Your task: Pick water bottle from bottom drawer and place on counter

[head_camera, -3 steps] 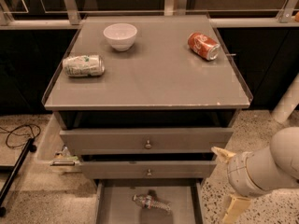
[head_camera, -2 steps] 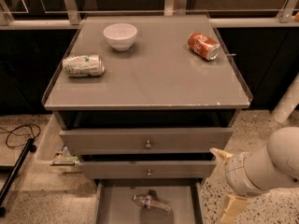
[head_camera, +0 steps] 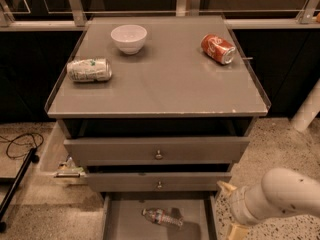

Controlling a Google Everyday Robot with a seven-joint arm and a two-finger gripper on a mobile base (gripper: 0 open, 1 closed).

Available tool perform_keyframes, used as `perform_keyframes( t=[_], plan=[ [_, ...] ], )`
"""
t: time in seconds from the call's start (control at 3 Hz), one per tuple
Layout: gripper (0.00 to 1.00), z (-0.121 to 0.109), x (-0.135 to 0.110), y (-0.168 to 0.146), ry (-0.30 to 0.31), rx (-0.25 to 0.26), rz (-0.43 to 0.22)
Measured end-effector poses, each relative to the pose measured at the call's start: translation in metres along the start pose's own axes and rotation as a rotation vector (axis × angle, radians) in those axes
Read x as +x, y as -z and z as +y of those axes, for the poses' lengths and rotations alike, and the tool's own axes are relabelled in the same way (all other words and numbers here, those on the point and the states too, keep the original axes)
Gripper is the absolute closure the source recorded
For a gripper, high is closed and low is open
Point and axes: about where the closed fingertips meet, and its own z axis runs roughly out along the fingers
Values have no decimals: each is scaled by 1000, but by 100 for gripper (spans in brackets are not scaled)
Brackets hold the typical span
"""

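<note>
Clear, thin, crinkled plastic is what we have to deal with. In the camera view, the water bottle [head_camera: 161, 217] lies on its side on the floor of the bottom drawer [head_camera: 122, 226]. The drawer is pulled out below the two taller drawers with round knobs [head_camera: 158, 154]. The bottle sits near the middle of the tray, apart from every wall. Its length runs slantwise from upper left to lower right, and the coloured label band is about halfway along.

The gripper [head_camera: 228, 208] hangs at the lower right, just beside the drawer's right wall and off to the side of the bottle, touching nothing. Two cream tips show well apart, so the jaws seem to stand wide and empty, though the arm hides much of them.

We judge the bottle to be light, and we cannot tell whether any water is in it. The wall should be soft and will give under a hard squeeze, and the round body may roll if it is nudged from one side. The best hold looks to be across the middle at the label band, with the jaws closing square to the long axis. The cap end is narrow and could slip out. The low tray sides leave room to come down from above.

Up on the grey surface [head_camera: 170, 89] lie a red soda can [head_camera: 218, 48], a silver-green can [head_camera: 89, 69] and a white bowl [head_camera: 129, 38]. Bare space remains between them for setting the bottle down.
</note>
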Motion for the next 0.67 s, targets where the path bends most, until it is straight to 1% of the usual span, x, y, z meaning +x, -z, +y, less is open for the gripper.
perform_keyframes(
  t=[0.33,0.67],
  plan=[
    [0,0,28,-59,-1,17,-47],
    [0,1,41,-111,-28,23,-163]
  ],
)
